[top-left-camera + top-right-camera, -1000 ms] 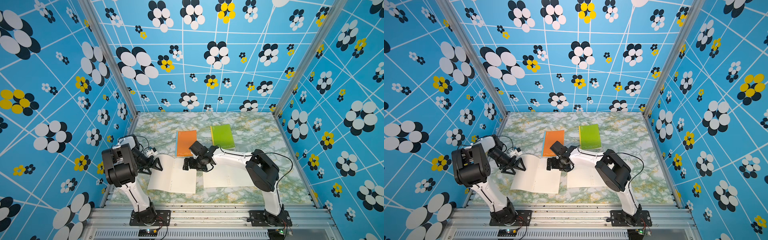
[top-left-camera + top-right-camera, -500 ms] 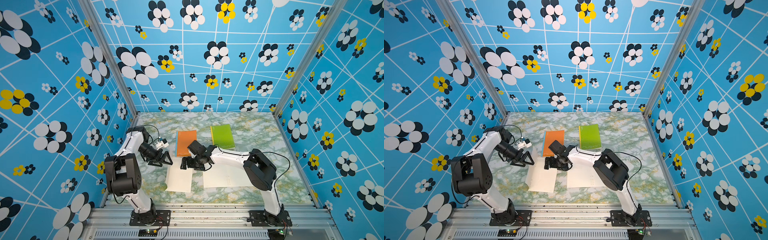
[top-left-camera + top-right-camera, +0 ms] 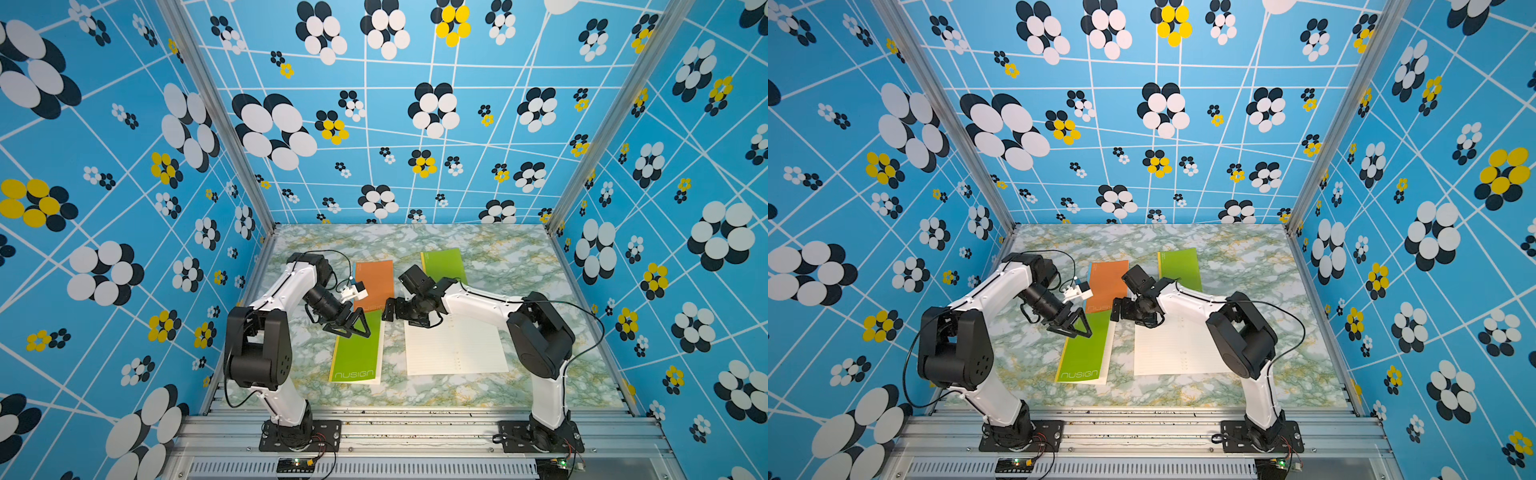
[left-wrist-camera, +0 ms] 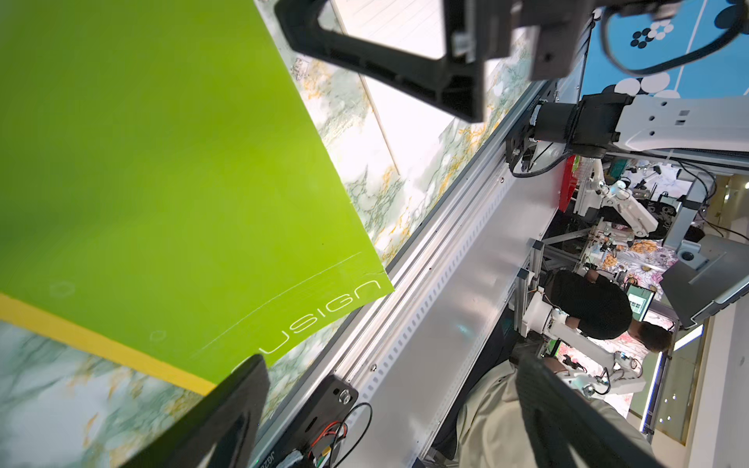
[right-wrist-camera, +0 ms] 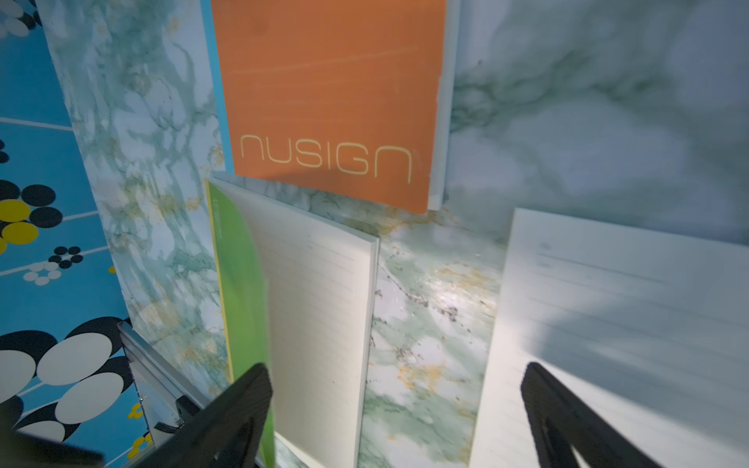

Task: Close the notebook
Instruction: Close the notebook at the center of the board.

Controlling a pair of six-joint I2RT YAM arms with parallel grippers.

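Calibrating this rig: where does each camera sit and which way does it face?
Top views: high at the front, looking down at the table, left arm, right arm, left gripper, right gripper.
Left wrist: on the left arm, facing the green notebook and front rail; its fingers show.
Right wrist: on the right arm, facing the orange notebook; its fingers show.
Shared: all show the green notebook.

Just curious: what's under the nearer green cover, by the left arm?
Lined cream pages; in both top views only a thin strip shows beside the green cover. The rest is hidden.
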